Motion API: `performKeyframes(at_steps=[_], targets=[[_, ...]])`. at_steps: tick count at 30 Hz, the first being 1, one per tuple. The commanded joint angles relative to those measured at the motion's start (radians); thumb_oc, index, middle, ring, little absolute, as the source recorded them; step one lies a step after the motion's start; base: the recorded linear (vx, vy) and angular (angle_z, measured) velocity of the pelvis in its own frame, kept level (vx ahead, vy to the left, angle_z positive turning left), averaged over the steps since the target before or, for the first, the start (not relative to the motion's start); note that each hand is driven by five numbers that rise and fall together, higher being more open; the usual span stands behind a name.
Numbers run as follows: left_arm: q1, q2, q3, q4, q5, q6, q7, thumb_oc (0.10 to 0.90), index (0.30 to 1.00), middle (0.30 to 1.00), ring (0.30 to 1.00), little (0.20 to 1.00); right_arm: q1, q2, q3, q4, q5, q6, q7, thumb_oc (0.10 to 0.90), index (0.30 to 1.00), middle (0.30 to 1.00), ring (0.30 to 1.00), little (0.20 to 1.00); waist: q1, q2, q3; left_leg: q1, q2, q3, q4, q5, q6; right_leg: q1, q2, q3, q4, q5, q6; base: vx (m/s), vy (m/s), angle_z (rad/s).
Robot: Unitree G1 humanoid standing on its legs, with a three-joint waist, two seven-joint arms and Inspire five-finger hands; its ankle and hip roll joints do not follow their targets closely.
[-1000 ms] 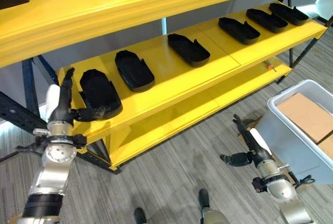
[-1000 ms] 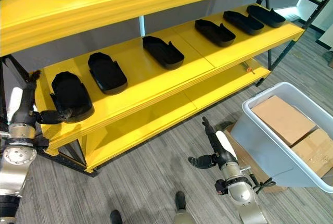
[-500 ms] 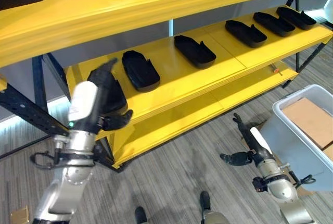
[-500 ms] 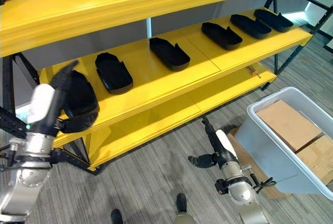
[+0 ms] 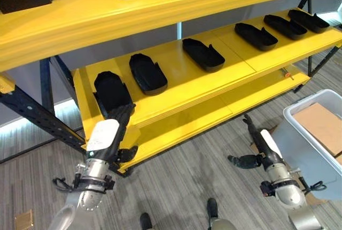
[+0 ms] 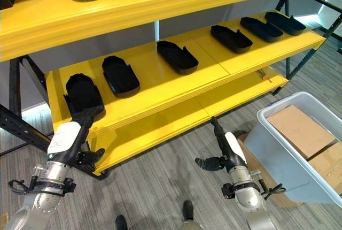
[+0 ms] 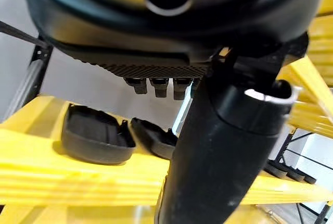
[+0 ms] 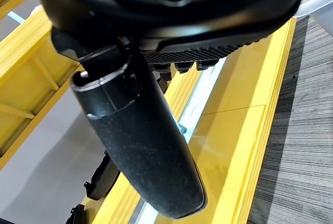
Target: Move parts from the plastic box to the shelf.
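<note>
Six black parts lie in a row on the yellow shelf point(image 5: 176, 88). The part point(image 5: 112, 92) at the robot's far left sits flat near the shelf's edge. The left hand point(image 5: 109, 136) is right at that edge with its fingers straight and loose, holding nothing. The right hand point(image 5: 262, 147) hangs low over the floor, near the box point(image 5: 299, 133), and its fingers are straight and empty too. The box stands on the floor to the robot's right, with brown cardboard point(image 5: 320, 125) in it.

It looks like one part is now put down and the robot is between trips. Next, it likely needs to turn to the box, reach in and take another part.
</note>
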State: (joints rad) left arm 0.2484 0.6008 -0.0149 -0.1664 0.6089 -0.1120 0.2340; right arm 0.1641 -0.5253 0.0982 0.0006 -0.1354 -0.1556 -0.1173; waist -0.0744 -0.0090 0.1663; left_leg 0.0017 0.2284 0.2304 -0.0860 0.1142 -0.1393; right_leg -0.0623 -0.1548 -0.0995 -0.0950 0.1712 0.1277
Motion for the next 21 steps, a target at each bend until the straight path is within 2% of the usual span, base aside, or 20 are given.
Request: performKeyframes(at_steps=[1,21], targets=[[-0.117,0.002,0.034,0.011,0.07,-0.008,0.097,0.9,1.0,1.0,1.0,1.0,-0.065,-0.024,-0.085,-0.109,0.012,-0.1,-0.075,0.9,1.0,1.0,1.0,1.0,0.001,-0.036,-0.014,0.06,0.016,-0.047,-0.001,-0.062,0.009,0.095,0.014,-0.062,0.008,-0.107,0.01,-0.01,-0.041,0.08],[-0.258,-0.036,-0.041,0.242,0.168,0.089,0.173,0.9,1.0,1.0,1.0,1.0,-0.067,-0.019,-0.085,-0.09,0.008,-0.098,-0.105,0.9,1.0,1.0,1.0,1.0,-0.016,-0.046,-0.009,0.046,0.023,-0.044,-0.001,-0.056,0.005,0.074,0.021,-0.055,0.008,-0.102,0.009,0.0,-0.006,0.02]])
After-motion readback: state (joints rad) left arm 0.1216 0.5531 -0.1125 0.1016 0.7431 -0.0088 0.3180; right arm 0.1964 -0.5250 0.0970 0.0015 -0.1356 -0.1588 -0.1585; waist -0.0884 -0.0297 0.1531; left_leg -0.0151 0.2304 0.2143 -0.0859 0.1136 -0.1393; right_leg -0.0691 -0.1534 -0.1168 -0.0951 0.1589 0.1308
